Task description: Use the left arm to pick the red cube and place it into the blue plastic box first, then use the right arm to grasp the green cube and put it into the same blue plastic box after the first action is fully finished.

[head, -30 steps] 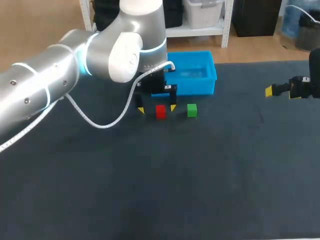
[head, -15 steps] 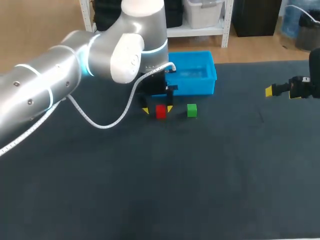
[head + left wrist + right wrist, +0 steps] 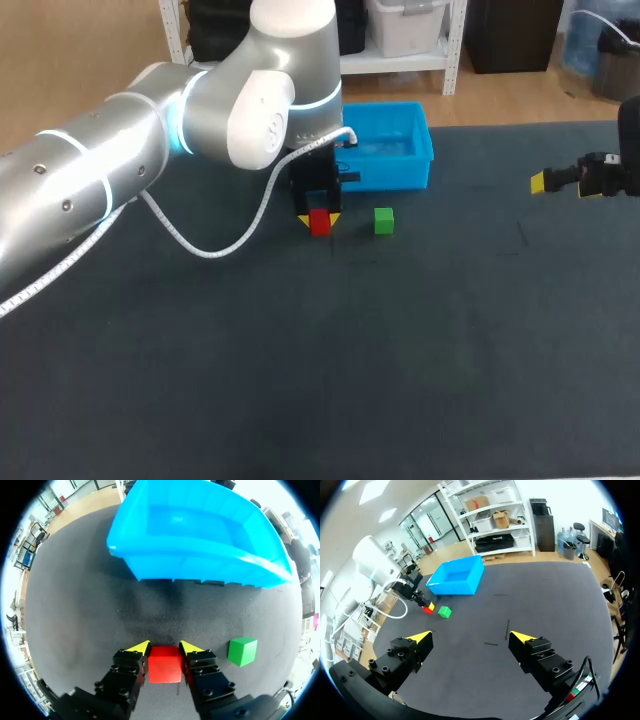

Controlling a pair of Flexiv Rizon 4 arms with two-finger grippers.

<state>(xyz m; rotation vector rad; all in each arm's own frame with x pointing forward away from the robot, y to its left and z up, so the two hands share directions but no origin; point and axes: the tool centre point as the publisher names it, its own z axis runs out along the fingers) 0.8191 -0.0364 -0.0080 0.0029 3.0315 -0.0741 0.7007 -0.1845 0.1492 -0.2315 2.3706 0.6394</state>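
Left jaws pinch the small red cube (image 3: 164, 664) on the dark worktop (image 3: 300, 380), unlifted; blue plastic box (image 3: 200, 535) holds nothing, green cube (image 3: 242, 651) untouched, right jaws spread wide.

one red cube (image 3: 320, 222), one green cube (image 3: 384, 221), one box (image 3: 392, 175)

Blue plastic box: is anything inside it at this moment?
Nothing shows inside the blue plastic box; the red cube and green cube sit outside it. Its near wall hides a strip of floor.
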